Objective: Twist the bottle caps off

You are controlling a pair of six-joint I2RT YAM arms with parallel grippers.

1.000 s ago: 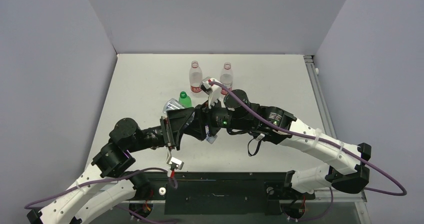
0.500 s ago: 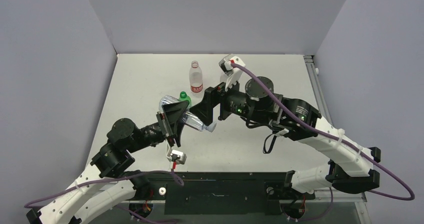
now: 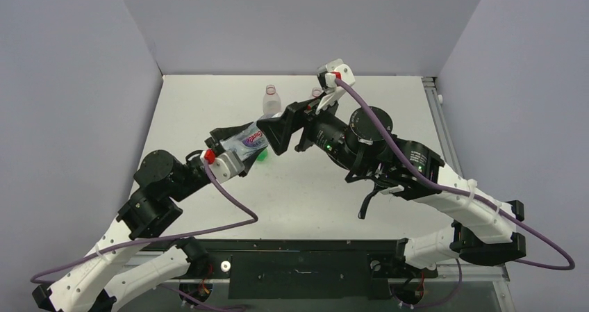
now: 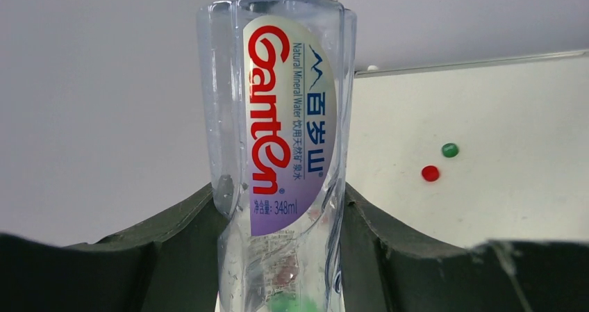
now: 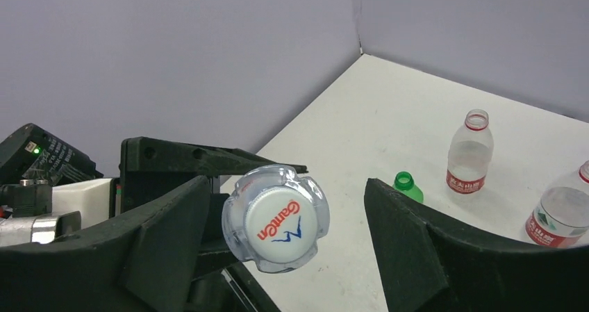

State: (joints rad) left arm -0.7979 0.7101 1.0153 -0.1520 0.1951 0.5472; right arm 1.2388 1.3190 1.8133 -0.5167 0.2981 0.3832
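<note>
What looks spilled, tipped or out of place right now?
Nothing stands out. The red-label bottles and green bottle stand upright and uncapped, a red cap and green cap lie loose on the table, and no liquid shows.

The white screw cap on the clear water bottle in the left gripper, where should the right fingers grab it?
Grip the whitish round plastic cap by its side wall, fingers on opposite sides. Come head-on along the axis of the clear labelled plastic bottle: the cap's top faces the open right gripper; the left gripper clamps the body.
</note>
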